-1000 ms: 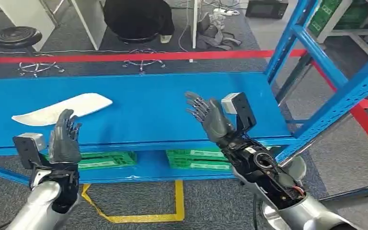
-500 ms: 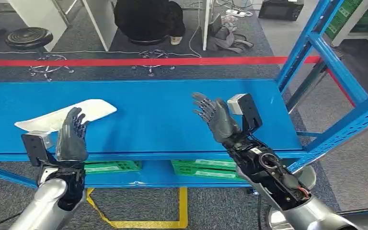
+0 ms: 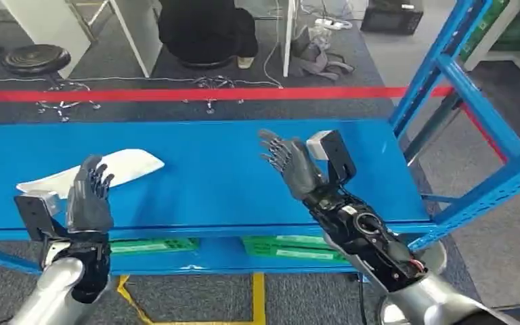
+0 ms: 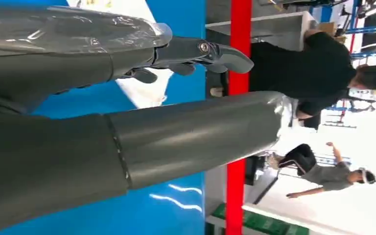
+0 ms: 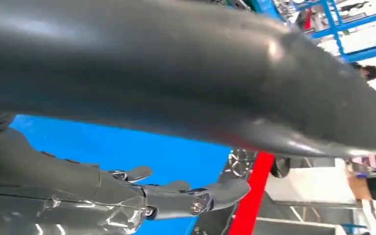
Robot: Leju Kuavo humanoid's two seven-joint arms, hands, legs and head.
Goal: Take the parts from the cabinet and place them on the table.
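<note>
Nearest, below the blue shelf (image 3: 230, 196), lay green crates (image 3: 291, 247) on the lower level and yellow tape (image 3: 196, 317) on the grey floor

Raised above the shelf's front edge: left hand (image 3: 89, 196), held upright with fingers spread and empty, and right hand (image 3: 291, 166), likewise upright, fingers fanned apart, holding nothing

Seen in the left wrist view as a thick grey thumb (image 4: 191, 137) and darker fingers (image 4: 200, 51) extended over the blue surface; in the right wrist view, fingers (image 5: 186, 196) stretched out straight, with nothing between them and the thumb (image 5: 225, 73)

Just beyond the left hand lay the white part (image 3: 98, 170), long and flat, resting on the shelf surface towards its left end, well apart from the right hand

Rose at the right a blue upright post (image 3: 440, 61) of the rack

Farther back ran a red floor line (image 3: 196, 93) across the grey carpet, with a black stool (image 3: 32, 59) at the far left and a person in black (image 3: 206, 30) seated beyond the line
</note>
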